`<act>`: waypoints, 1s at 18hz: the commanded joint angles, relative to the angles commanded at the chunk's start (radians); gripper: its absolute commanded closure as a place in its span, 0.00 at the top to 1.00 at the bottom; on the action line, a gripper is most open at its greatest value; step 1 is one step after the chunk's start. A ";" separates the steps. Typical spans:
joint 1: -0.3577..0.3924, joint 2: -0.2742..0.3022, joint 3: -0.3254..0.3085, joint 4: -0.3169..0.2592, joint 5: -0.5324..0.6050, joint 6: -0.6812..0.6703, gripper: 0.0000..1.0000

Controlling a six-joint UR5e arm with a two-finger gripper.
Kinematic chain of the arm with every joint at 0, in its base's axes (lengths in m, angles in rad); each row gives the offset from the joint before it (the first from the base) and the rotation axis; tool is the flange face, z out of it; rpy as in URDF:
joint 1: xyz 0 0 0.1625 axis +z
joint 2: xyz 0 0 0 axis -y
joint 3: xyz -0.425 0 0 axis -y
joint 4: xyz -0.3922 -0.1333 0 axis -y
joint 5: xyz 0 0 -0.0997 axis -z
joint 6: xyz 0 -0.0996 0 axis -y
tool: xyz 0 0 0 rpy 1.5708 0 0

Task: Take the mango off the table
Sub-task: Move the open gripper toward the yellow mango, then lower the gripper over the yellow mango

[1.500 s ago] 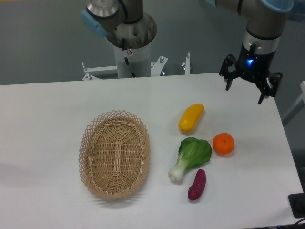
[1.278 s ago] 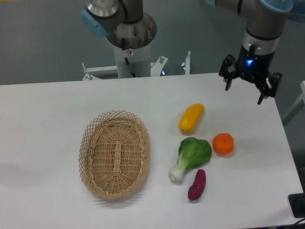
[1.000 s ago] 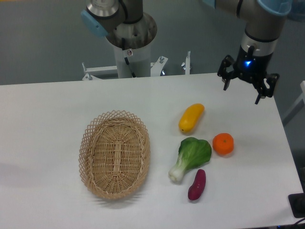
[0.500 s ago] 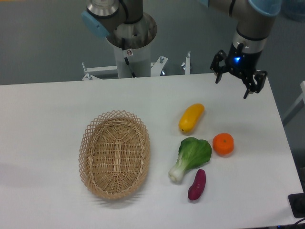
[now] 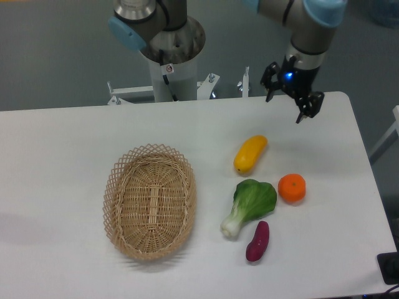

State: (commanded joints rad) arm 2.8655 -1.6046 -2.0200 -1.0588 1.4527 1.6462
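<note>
Fingers of your gripper [image 5: 287,99] are spreading wide, holding nothing, hanging over the table's [image 5: 75,149] far right side. You are seeing the mango [image 5: 250,154] lying free nearer and left, waiting beside the orange [image 5: 292,187].

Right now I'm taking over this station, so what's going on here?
The arm's open two-finger gripper hangs empty above the far right part of the large white table. The elongated yellow mango lies untouched nearer the middle, beside a round orange fruit, a leafy green vegetable, a purple sweet potato and an empty oval wicker basket. Nothing is picked up yet.
</note>
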 joint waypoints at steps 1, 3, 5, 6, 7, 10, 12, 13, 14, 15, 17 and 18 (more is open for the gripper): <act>-0.002 0.000 -0.020 0.038 -0.003 -0.028 1.00; -0.021 -0.009 -0.058 0.088 0.000 -0.101 1.00; -0.066 -0.046 -0.069 0.135 0.000 -0.149 1.00; -0.072 -0.057 -0.072 0.144 0.001 -0.166 1.00; -0.074 -0.069 -0.072 0.161 0.003 -0.187 1.00; -0.086 -0.098 -0.069 0.200 0.003 -0.198 1.00; -0.103 -0.123 -0.065 0.212 0.012 -0.206 1.00; -0.110 -0.135 -0.065 0.226 0.018 -0.219 1.00; -0.117 -0.149 -0.056 0.239 0.026 -0.230 1.00; -0.121 -0.159 -0.048 0.252 0.025 -0.224 1.00; -0.143 -0.187 -0.037 0.266 0.029 -0.232 1.00; -0.147 -0.190 -0.045 0.267 0.031 -0.230 1.00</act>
State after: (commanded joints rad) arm 2.7183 -1.7947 -2.0647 -0.7915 1.4833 1.4158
